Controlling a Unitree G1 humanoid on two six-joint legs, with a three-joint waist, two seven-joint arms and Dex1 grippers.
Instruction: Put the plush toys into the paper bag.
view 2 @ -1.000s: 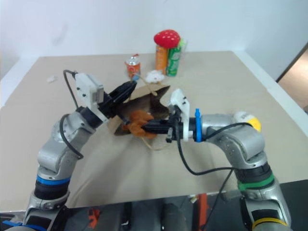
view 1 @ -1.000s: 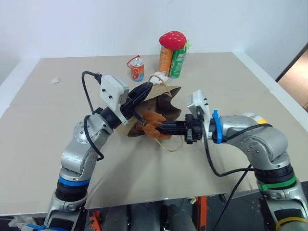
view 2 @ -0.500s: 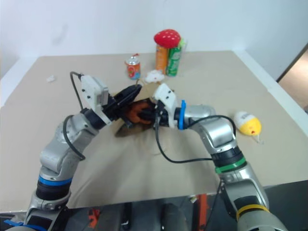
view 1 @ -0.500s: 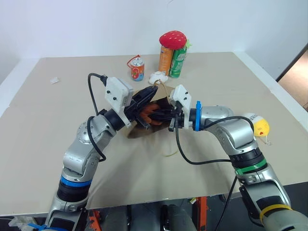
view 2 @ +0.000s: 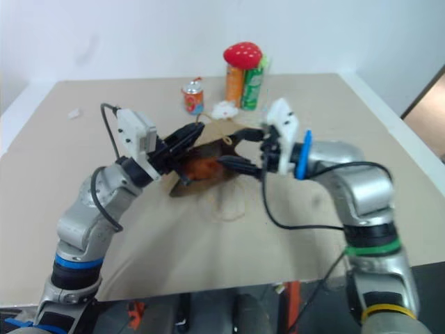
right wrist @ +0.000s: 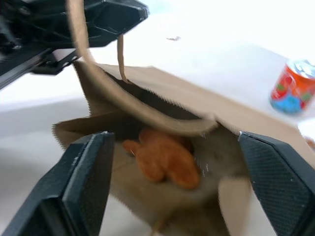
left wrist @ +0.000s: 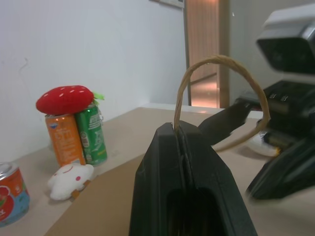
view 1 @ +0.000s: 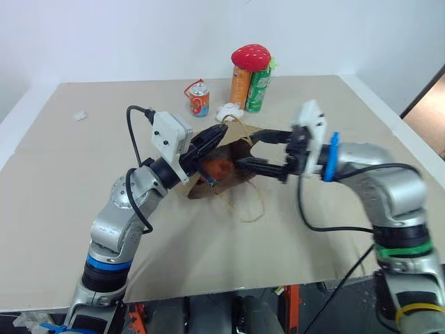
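Observation:
The brown paper bag (view 1: 240, 174) lies on the table with its mouth held up. My left gripper (view 1: 217, 133) is shut on one cord handle (left wrist: 221, 61), which loops out from between its fingers. An orange-brown furry plush toy (right wrist: 165, 158) lies inside the bag, free of both grippers. My right gripper (view 1: 259, 150) stands open just outside the bag's mouth on the right side, with one finger (right wrist: 91, 179) at each side of the opening. A small white plush toy (view 1: 227, 110) sits on the table beyond the bag.
At the back of the table (view 1: 90, 209) stand an orange can (view 1: 238, 87) and a green can (view 1: 256, 90) with a red strawberry plush (view 1: 249, 57) on top. A red and blue can (view 1: 199, 101) is left of them. The bag's second handle (view 1: 254, 209) trails on the table.
My right gripper has opened, let go of the orange-brown plush inside the bag, and drawn back to the right out of the mouth. The left gripper has kept still on the handle.

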